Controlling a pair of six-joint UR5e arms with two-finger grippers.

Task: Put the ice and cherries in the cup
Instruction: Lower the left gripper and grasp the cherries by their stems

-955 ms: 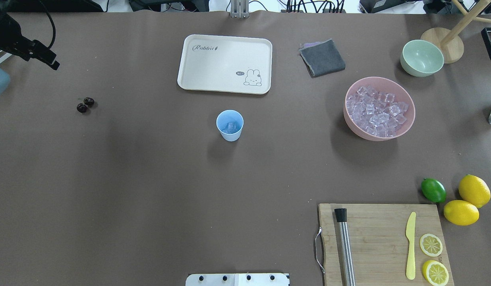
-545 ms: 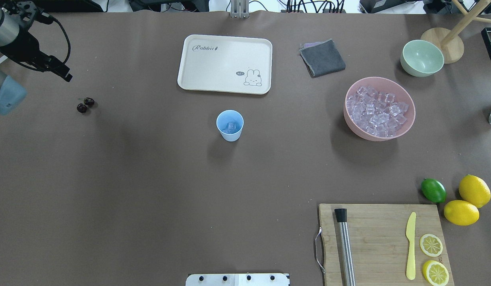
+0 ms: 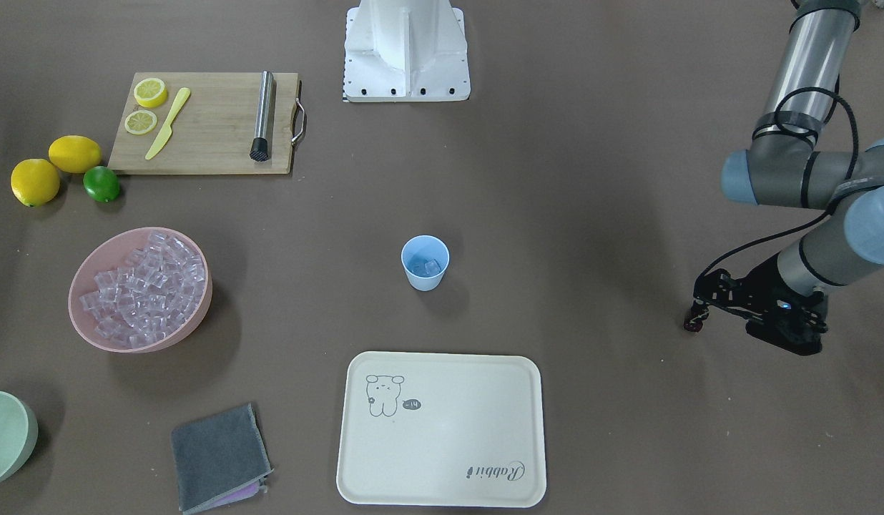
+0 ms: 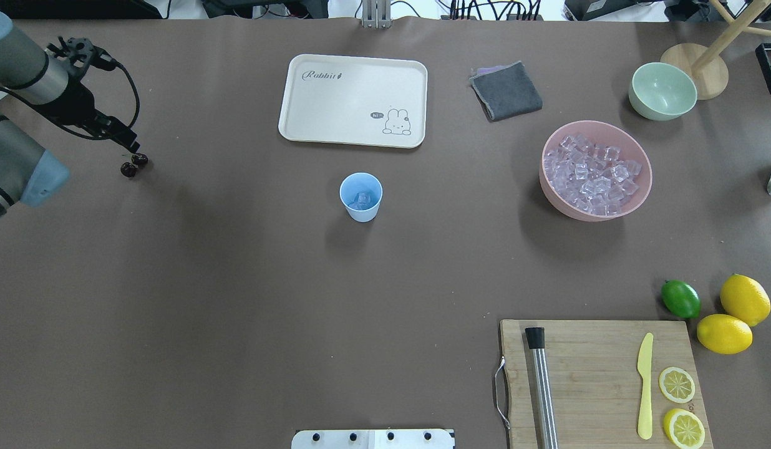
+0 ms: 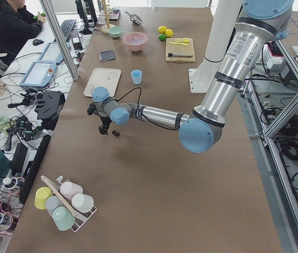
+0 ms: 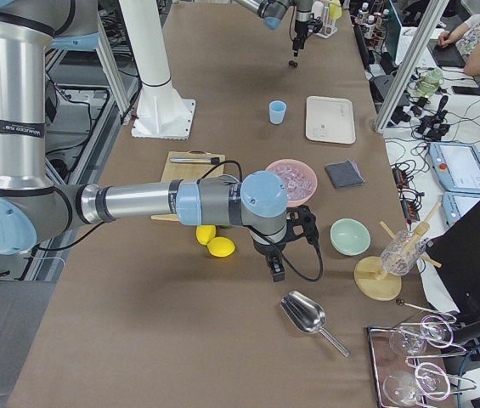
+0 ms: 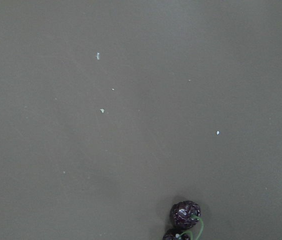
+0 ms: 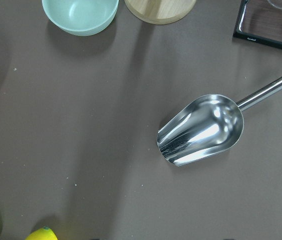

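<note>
The light blue cup [image 4: 360,196] stands upright mid-table with a few ice cubes [image 4: 362,199] inside; it also shows in the front view [image 3: 425,262]. The cherries [image 4: 133,164] lie on the brown table at the far left, and at the bottom edge of the left wrist view [image 7: 183,220]. My left gripper [image 4: 131,148] hangs nearly straight down just above and beside them, its tips close over them [image 3: 696,315]; I cannot tell how its jaws stand. My right gripper [image 6: 275,270] shows only in the exterior right view, low over the table's right end; it is open.
A pink bowl [image 4: 551,187] holds many ice cubes [image 4: 590,171]. Around it are a pale green bowl [image 4: 663,90], a cream tray [image 4: 353,100], a grey cloth [image 4: 506,90], and a cutting board [image 4: 597,380] with knife, muddler and lemon slices. A lime, lemons and a metal scoop [image 8: 203,131] lie at the right.
My left arm has swung in from the table's left edge, and its gripper has moved right and down to just above the cherries. The cup, the cherries and the bowls have not moved.
</note>
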